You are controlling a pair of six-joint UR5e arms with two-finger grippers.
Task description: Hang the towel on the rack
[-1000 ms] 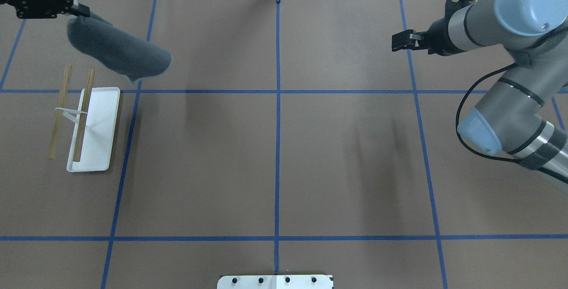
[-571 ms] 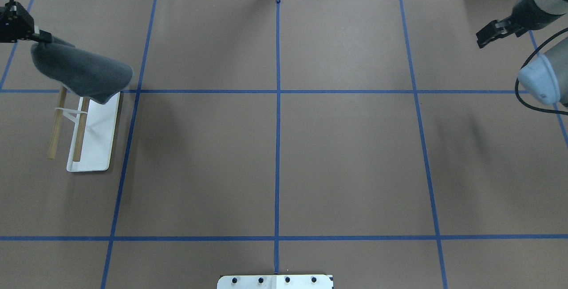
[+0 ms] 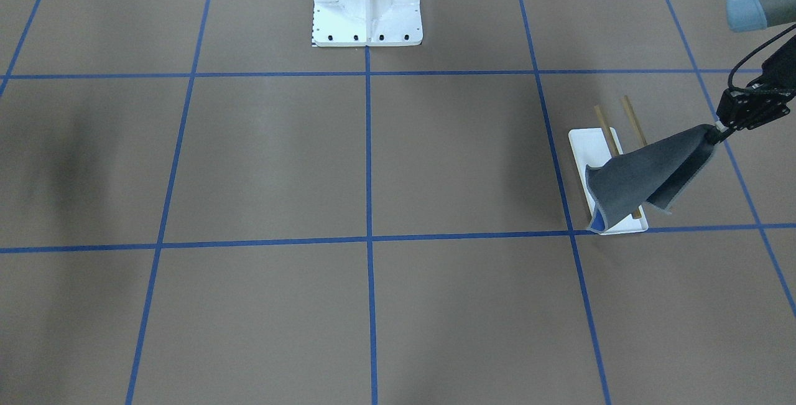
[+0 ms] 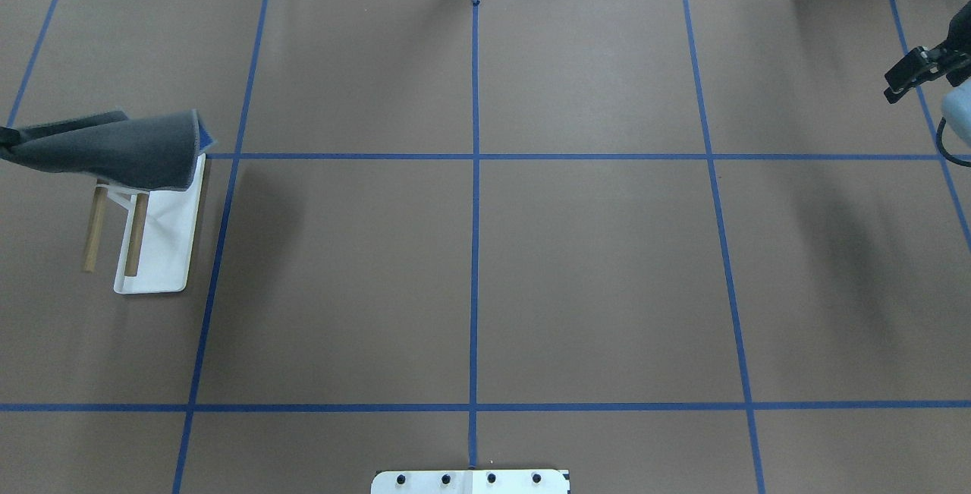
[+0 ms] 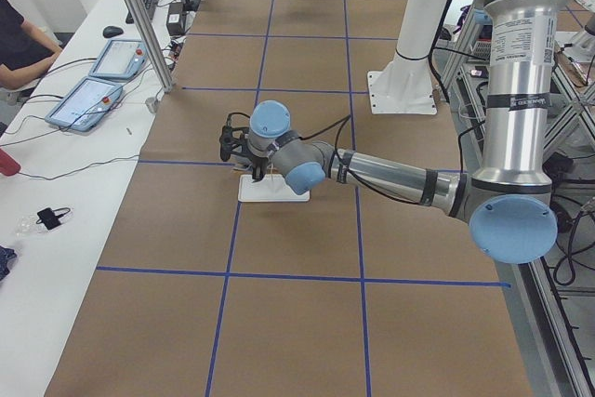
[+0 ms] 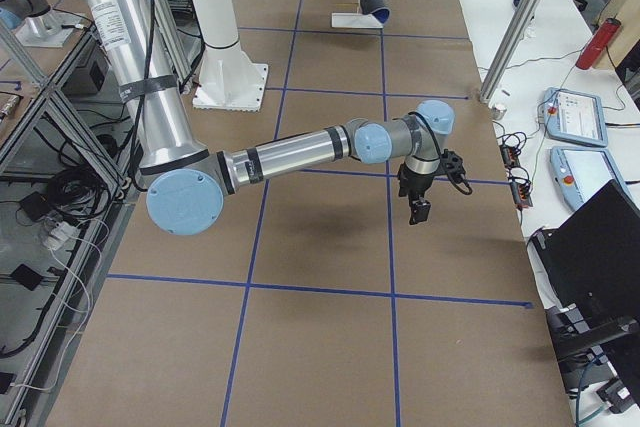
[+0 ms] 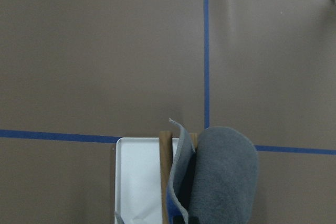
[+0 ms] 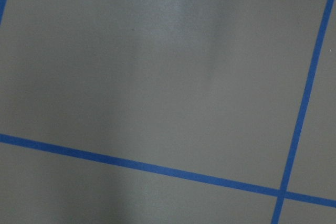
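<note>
My left claw (image 3: 715,134) is clenched on one corner of the towel (image 3: 640,178), holding it up by the bench's left edge. The cloth sags, grey side out with a blue lip showing, across the rod ends of the rack (image 4: 171,240) farthest from the robot; whether it touches them I cannot tell. The right claw (image 4: 909,75) hangs over the far right corner, empty, and I cannot tell whether it is open or shut

White pedestal (image 3: 367,7) stands on blue-taped brown table (image 3: 249,156).
</note>
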